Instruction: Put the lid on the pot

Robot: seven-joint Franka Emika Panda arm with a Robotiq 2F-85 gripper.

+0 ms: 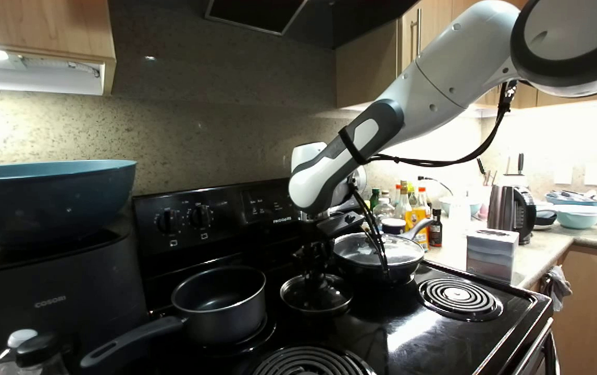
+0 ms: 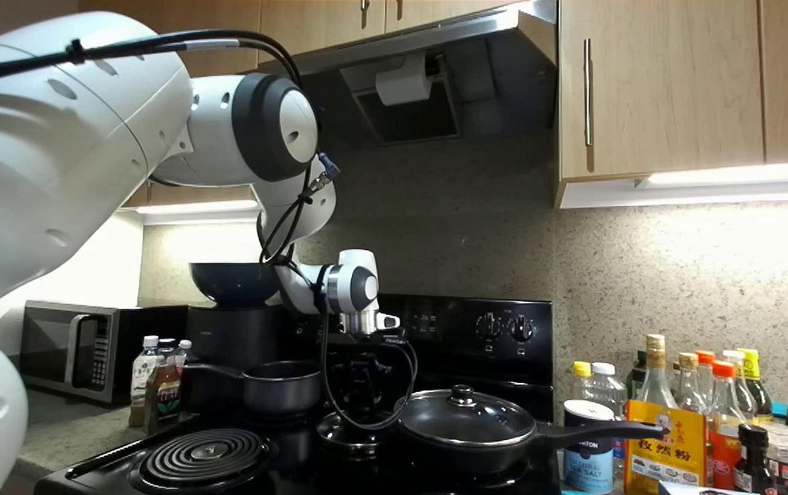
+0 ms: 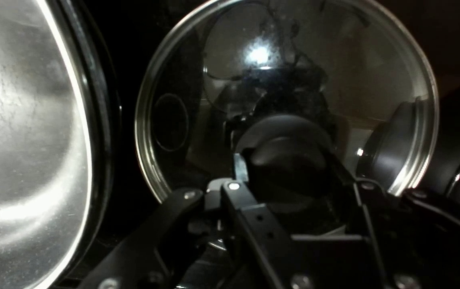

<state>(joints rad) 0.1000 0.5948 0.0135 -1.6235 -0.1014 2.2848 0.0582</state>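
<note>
Well, we risk dropping the lid [image 3: 290, 88] if the fingers [image 3: 241, 168] straddling its knob [image 3: 288, 138] pinch off-centre; we can't see whether they grip.

Stovetop [image 1: 434, 350]: crowded right, freer left and near.
Gripper [image 3: 289, 168] fills room over lid [image 1: 324, 301]; cable loop [image 2: 326, 361] dangles low beside it; shiny pan [image 2: 466, 458] blocks close right, control panel [image 1: 225, 208] far. Pot [image 1: 225, 324] stands left, open from above. Room to pass over near coil burner [image 2: 205, 452].
</note>
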